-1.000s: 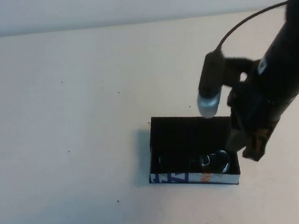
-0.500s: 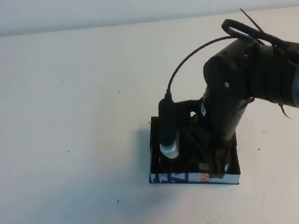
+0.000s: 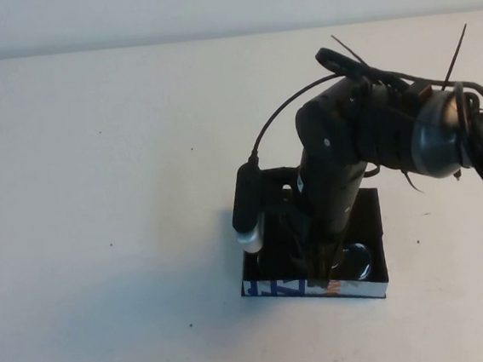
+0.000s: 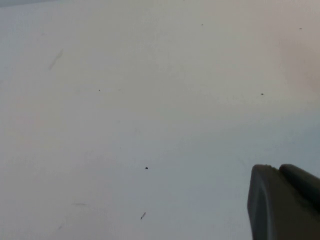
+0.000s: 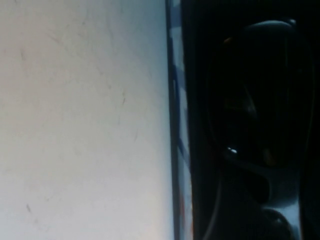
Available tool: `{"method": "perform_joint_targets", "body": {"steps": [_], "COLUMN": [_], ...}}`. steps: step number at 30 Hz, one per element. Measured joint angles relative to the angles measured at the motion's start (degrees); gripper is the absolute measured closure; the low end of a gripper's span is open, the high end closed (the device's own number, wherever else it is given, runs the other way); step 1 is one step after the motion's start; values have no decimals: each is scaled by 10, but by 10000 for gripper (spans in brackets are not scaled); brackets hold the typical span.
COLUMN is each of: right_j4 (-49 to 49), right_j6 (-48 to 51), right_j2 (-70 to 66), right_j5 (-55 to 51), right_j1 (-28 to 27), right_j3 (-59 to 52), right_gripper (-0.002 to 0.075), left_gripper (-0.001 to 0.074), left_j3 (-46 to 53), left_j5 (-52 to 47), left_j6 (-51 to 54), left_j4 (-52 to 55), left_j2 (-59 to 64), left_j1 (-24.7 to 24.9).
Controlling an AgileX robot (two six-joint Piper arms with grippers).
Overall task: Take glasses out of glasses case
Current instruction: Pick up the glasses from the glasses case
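Observation:
The glasses case (image 3: 273, 288) lies open on the table, black inside, its white side with blue and orange letters facing me. The dark glasses (image 3: 357, 260) lie inside along that side; one lens shows, the rest is hidden under the arm. My right gripper (image 3: 323, 269) reaches down into the case over the glasses. The right wrist view shows the case's printed side (image 5: 176, 100) and the dark frame (image 5: 260, 95) close up. My left gripper (image 4: 278, 170) shows only in the left wrist view, shut and empty above bare table.
The pale table (image 3: 94, 161) spreads all round the case. The right arm's cable (image 3: 274, 118) and wrist camera (image 3: 246, 206) hang over the case's left edge.
My right arm has swung left from beside the case's right edge and come down into the case over the glasses. The case has not moved.

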State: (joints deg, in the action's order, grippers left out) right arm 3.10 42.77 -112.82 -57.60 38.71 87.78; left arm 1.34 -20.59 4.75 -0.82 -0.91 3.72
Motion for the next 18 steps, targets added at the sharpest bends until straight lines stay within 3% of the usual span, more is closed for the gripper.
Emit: {"method": "perform_joint_targets", "body": {"steps": [14, 18], "right_j4": [-25, -39], "right_j6": [-3, -5], "right_j2": [-31, -31], "right_j5": [2, -22], "right_j1": [-22, -32], "right_j3": [4, 21], "right_gripper": [457, 560], "left_gripper": [739, 739], "left_j3": [0, 0], "left_j5": [0, 0], "left_j6": [0, 0], "left_j4": [0, 0], "left_j2": [0, 0], "left_j1": [0, 0]}}
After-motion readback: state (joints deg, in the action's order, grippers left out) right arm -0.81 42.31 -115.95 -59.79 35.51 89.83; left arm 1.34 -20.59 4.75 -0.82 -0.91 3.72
